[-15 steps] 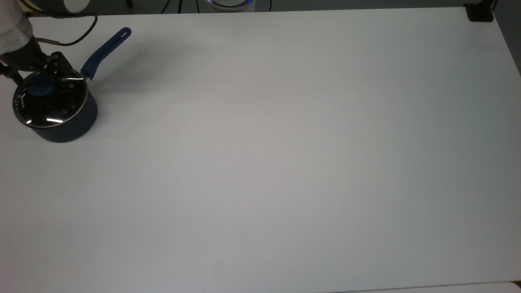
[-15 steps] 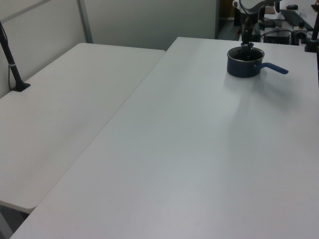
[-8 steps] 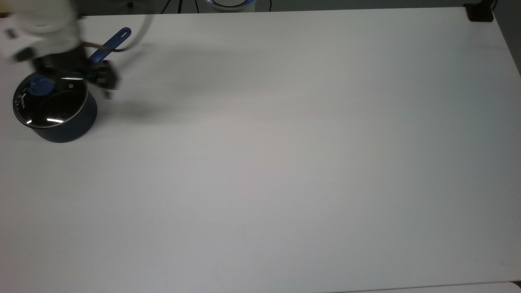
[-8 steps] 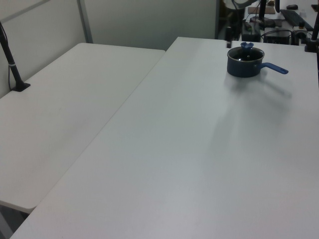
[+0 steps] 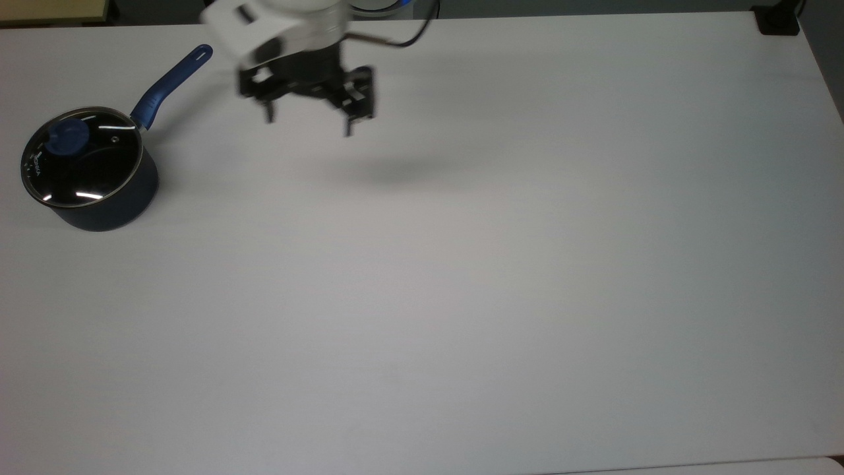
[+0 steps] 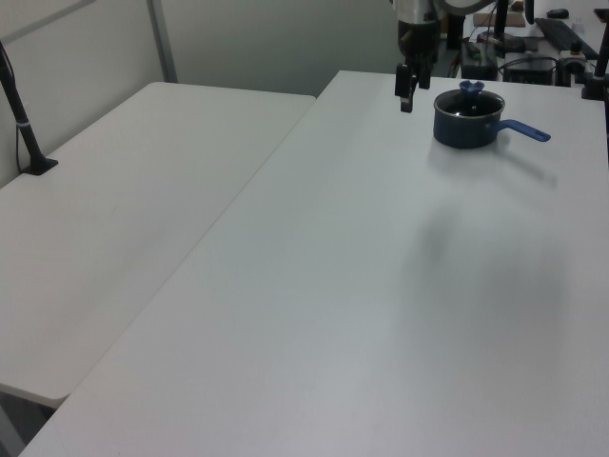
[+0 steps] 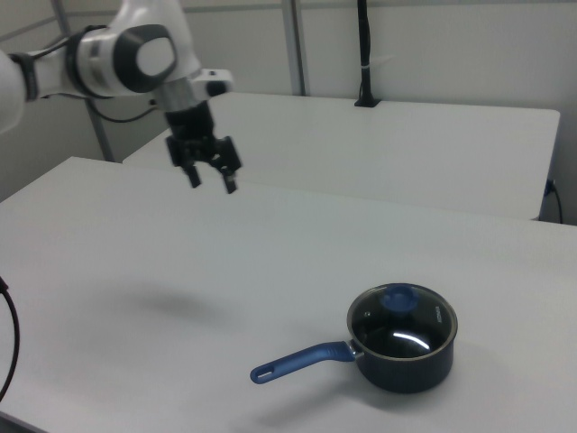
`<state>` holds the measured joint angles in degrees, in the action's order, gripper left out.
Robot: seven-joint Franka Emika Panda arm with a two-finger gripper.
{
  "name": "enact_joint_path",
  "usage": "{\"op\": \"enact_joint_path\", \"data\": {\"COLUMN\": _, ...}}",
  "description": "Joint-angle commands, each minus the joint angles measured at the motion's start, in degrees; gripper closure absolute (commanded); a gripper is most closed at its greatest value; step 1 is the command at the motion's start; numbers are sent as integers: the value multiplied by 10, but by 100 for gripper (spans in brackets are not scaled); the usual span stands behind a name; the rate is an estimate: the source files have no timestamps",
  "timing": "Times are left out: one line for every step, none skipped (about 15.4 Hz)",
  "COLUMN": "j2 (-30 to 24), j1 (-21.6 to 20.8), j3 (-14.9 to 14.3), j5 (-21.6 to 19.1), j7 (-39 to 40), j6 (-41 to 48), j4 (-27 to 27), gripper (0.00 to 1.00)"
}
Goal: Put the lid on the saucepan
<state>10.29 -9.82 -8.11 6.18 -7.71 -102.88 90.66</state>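
The navy saucepan [image 5: 99, 198] [image 6: 466, 129] [image 7: 406, 365] stands near the top view's left edge, its long blue handle [image 5: 173, 79] angled up to the right. The glass lid [image 5: 82, 158] [image 7: 403, 317] with its blue knob [image 5: 66, 142] [image 6: 471, 88] [image 7: 397, 298] rests flat on the pan's rim. My gripper [image 5: 308, 125] [image 6: 406, 97] [image 7: 212, 180] hangs in the air well to the right of the pan in the top view, open with nothing between its fingers.
The white table [image 5: 461, 264] stretches wide to the right and front of the pan. A second white table [image 6: 143, 190] adjoins it on the left view's left. A black mount [image 5: 778, 23] sits at the top view's far right corner. Cables and equipment lie behind the table's far edge.
My gripper has let go of the lid's knob, risen and swung away to the top view's right. The lid stays on the pan, which has not moved.
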Motion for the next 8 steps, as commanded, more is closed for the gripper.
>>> {"op": "enact_joint_path", "data": {"j2": -69, "j1": -42, "j3": -9, "j5": 10, "j7": -51, "j6": 3, "j4": 80, "gripper": 0}}
{"op": "enact_joint_path", "data": {"j2": -70, "j1": -39, "j3": -9, "j5": 10, "j7": -49, "j6": 17, "j4": 77, "gripper": 0}}
{"op": "enact_joint_path", "data": {"j2": -70, "j1": -37, "j3": -9, "j5": 8, "j7": -46, "j6": 29, "j4": 73, "gripper": 0}}
{"op": "enact_joint_path", "data": {"j2": -72, "j1": -36, "j3": -12, "j5": 5, "j7": -45, "j6": 33, "j4": 73, "gripper": 0}}
{"op": "enact_joint_path", "data": {"j2": -80, "j1": -35, "j3": -14, "j5": 4, "j7": -45, "j6": 34, "j4": 73, "gripper": 0}}
{"op": "enact_joint_path", "data": {"j2": -83, "j1": -35, "j3": -16, "j5": 3, "j7": -41, "j6": 34, "j4": 73, "gripper": 0}}
{"op": "enact_joint_path", "data": {"j2": -83, "j1": -34, "j3": -16, "j5": 2, "j7": -32, "j6": 34, "j4": 73, "gripper": 0}}
{"op": "enact_joint_path", "data": {"j2": -83, "j1": -32, "j3": -16, "j5": -1, "j7": -25, "j6": 34, "j4": 73, "gripper": 0}}
